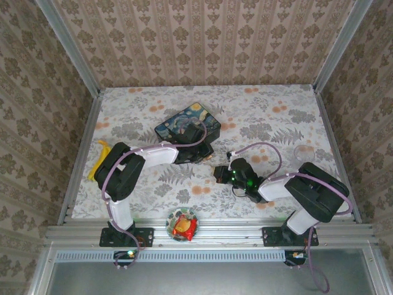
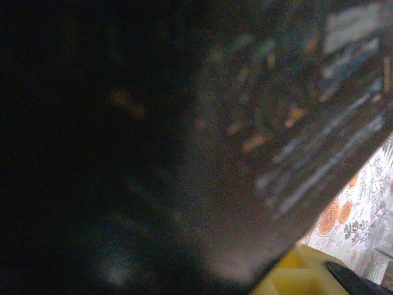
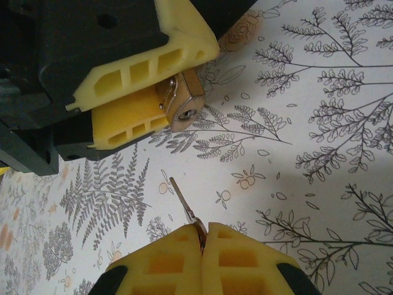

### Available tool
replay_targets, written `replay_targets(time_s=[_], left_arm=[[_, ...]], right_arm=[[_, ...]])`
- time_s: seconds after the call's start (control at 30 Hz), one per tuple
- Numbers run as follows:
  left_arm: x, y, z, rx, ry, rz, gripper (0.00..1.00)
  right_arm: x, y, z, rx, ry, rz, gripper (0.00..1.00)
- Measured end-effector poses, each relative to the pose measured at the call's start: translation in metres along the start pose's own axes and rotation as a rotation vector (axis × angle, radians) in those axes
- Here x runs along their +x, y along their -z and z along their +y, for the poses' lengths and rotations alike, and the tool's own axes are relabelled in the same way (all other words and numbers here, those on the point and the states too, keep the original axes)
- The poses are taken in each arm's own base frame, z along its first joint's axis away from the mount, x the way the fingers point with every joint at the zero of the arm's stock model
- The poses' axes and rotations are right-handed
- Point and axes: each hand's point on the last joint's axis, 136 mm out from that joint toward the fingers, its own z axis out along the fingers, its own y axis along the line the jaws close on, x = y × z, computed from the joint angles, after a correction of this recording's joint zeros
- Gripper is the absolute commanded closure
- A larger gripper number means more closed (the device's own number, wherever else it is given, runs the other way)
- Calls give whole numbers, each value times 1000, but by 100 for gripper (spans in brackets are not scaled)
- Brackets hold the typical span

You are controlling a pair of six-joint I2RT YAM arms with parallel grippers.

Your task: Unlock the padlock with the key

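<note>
The small brass padlock (image 3: 184, 103) is pinched between the yellow fingers of my left gripper (image 3: 182, 91), keyhole end facing out. In the top view the left gripper (image 1: 207, 156) sits just in front of the painted tin box (image 1: 187, 123). My right gripper (image 3: 203, 230) is shut on the head of a thin silvery key (image 3: 182, 198). The blade sticks out towards the padlock, a short gap below it and not touching. From above, the right gripper (image 1: 220, 173) is close to the left one. The left wrist view is dark, with the tin (image 2: 295, 123) pressed close.
A yellow object (image 1: 97, 161) lies by the left rail. A small bowl with a red snack packet (image 1: 183, 225) sits on the near rail between the arm bases. A clear cup (image 1: 304, 151) stands at the right. Patterned walls enclose the flowered tablecloth (image 3: 319, 123).
</note>
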Motion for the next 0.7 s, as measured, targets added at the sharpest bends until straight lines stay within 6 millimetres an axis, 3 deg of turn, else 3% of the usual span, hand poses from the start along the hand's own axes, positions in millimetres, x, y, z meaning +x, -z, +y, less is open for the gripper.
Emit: replay_targets(time_s=[0.7], left_arm=[[-2, -3, -7, 35, 17, -2, 100]], right_arm=[[-11, -11, -14, 49, -57, -94, 100]])
